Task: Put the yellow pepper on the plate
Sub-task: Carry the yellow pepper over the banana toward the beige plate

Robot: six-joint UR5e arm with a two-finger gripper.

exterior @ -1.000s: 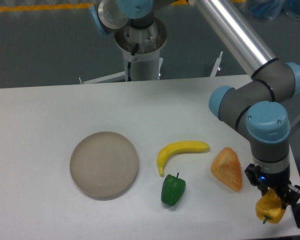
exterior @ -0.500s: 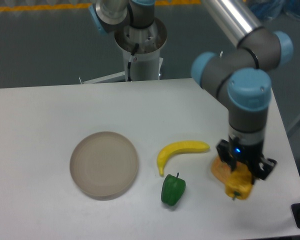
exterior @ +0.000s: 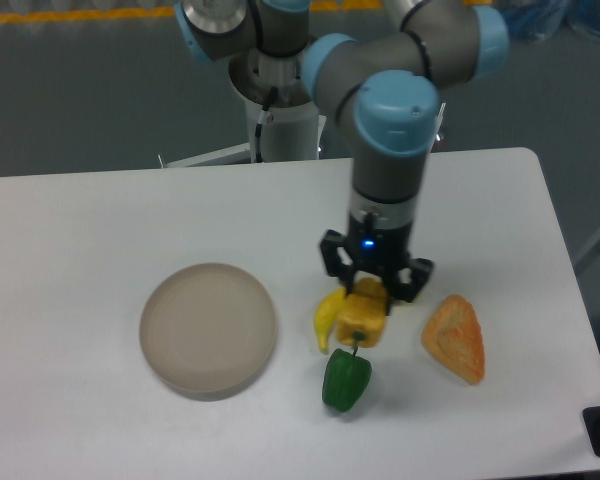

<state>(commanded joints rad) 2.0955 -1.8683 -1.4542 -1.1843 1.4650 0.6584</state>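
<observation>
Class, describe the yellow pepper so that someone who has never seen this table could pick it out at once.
Start at the round plate and look right, to the gripper. Between its fingers is the yellow pepper, in front of the banana, above the green pepper. It is blocky and yellow-orange, unlike the curved banana or the triangular orange wedge.

I'm looking at a robotics lab: my arm's grey pedestal (exterior: 278,110) is bolted behind a plain white desk (exterior: 100,220), on grey floor (exterior: 80,90) with yellow safety tape (exterior: 70,14) marking the boundary.

Gripper (exterior: 372,288) clamps yellow pepper (exterior: 363,320) — right of plate (exterior: 209,329).
</observation>
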